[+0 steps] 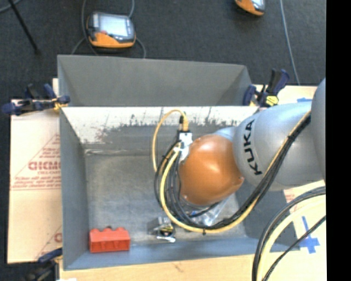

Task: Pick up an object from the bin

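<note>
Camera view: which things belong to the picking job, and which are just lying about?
Job: grey bin; red brick in its lower-left corner; small pale thing by its lower wall; arm with orange cover.
Lying about: two orange-and-grey devices on the floor outside.

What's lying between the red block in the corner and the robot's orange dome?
Between the red block and the orange cover lies one small silvery-white thing, beside the arm's cables; otherwise bare bin floor, seen in the camera view.
</note>
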Motion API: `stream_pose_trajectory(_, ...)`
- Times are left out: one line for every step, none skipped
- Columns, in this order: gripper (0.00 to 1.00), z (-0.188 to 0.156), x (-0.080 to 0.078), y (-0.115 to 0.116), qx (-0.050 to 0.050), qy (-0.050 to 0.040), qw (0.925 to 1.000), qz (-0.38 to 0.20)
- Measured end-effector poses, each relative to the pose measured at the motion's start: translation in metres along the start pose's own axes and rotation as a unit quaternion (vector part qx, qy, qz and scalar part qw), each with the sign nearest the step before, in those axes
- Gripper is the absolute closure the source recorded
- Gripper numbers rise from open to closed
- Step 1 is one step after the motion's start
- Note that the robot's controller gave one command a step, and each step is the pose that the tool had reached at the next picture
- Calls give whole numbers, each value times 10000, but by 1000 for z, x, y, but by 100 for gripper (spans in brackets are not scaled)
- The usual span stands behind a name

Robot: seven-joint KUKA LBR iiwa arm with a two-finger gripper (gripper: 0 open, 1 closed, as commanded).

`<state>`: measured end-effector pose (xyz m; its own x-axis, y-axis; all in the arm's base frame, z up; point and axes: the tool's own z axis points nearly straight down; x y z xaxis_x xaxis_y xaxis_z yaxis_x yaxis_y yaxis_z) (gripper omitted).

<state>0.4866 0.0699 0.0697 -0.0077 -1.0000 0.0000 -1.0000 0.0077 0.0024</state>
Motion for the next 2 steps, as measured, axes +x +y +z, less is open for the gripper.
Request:
stream_pose_trajectory(100, 0, 0, 0, -3, -5, 10000, 23)
stream_pose_trajectory(100, -157, 26, -25, 50, 0, 9910, -1338)
